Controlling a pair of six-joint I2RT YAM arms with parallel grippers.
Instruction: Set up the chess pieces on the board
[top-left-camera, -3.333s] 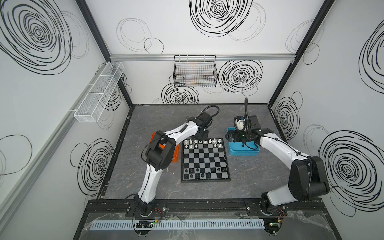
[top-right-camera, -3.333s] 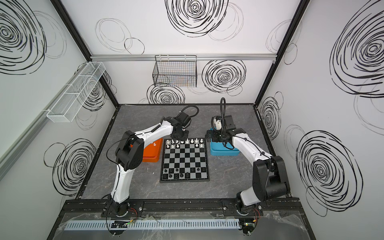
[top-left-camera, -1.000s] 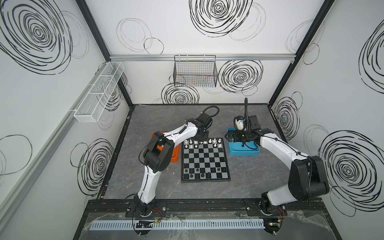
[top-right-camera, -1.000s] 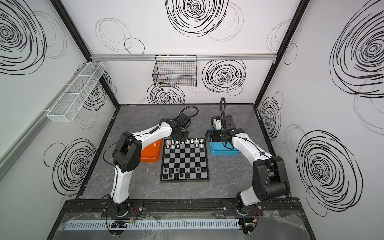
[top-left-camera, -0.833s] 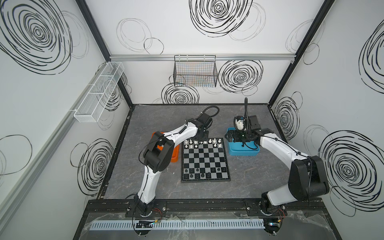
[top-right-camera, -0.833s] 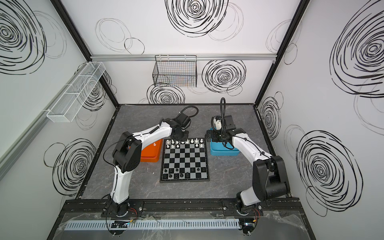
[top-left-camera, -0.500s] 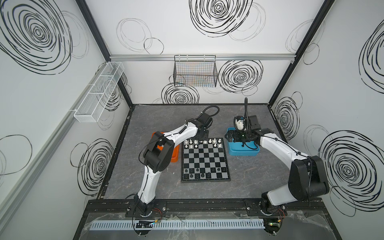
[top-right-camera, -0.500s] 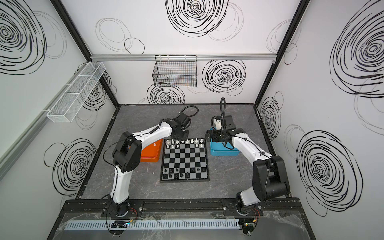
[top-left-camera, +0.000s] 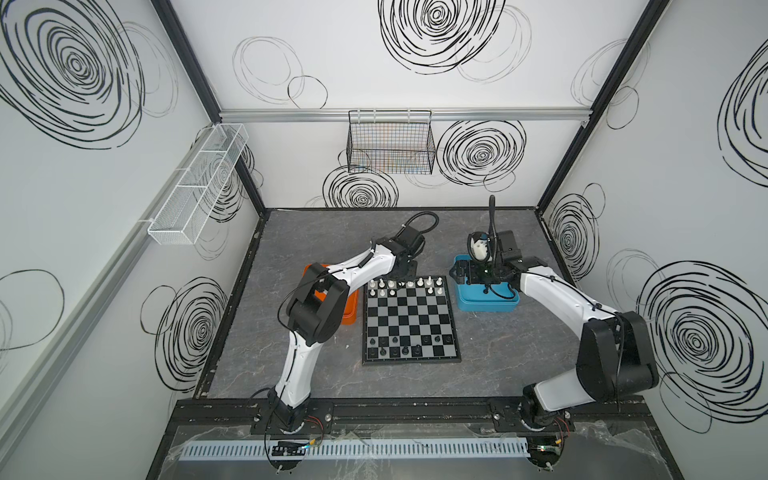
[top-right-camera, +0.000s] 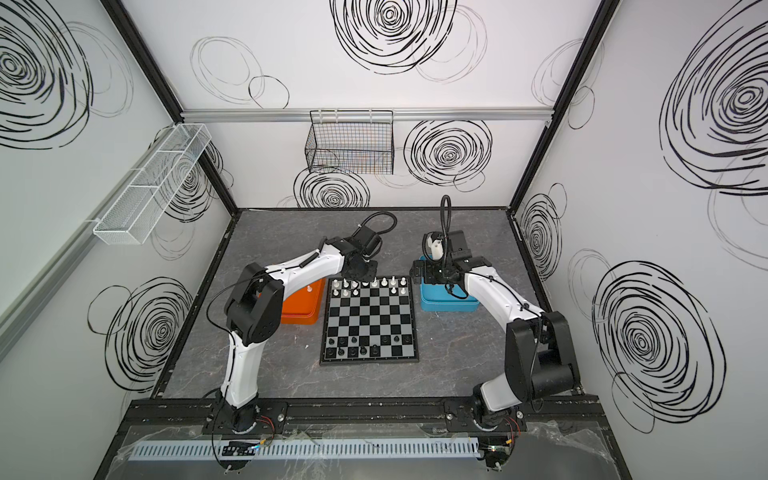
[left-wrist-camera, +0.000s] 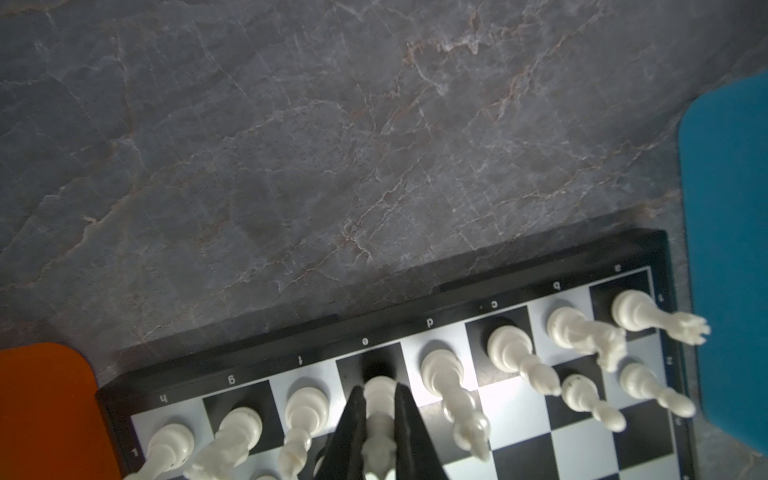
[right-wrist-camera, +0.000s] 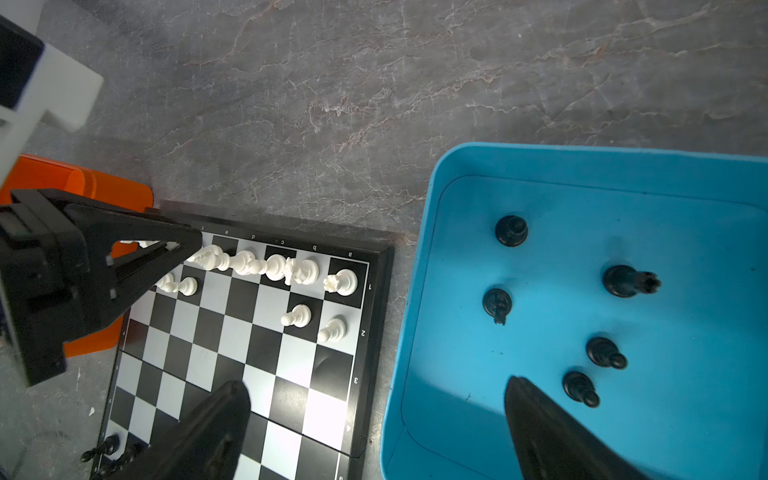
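The board (top-left-camera: 409, 318) (top-right-camera: 369, 320) lies mid-table. White chess pieces (top-left-camera: 409, 284) stand on its far rows and black ones (top-left-camera: 405, 345) stand on the near rows. My left gripper (left-wrist-camera: 379, 390) (top-left-camera: 401, 276) is shut on a white piece (left-wrist-camera: 379, 409). The piece's base is over the dark e-file square of the far row, between its neighbours. My right gripper (right-wrist-camera: 375, 383) (top-left-camera: 469, 270) hangs open over the inner rim of the blue tray (right-wrist-camera: 540, 166), holding nothing. Several black pieces (right-wrist-camera: 511, 230) lie in that tray.
An orange tray (top-right-camera: 303, 307) sits left of the board, with a white piece (top-right-camera: 308, 289) in it. The blue tray (top-left-camera: 486, 305) sits right of the board. A wire basket (top-left-camera: 390, 145) hangs on the back wall and a mesh shelf (top-left-camera: 199, 183) on the left wall.
The left arm's elbow has shifted slightly since the earliest frames. Over the last second nothing visibly moves.
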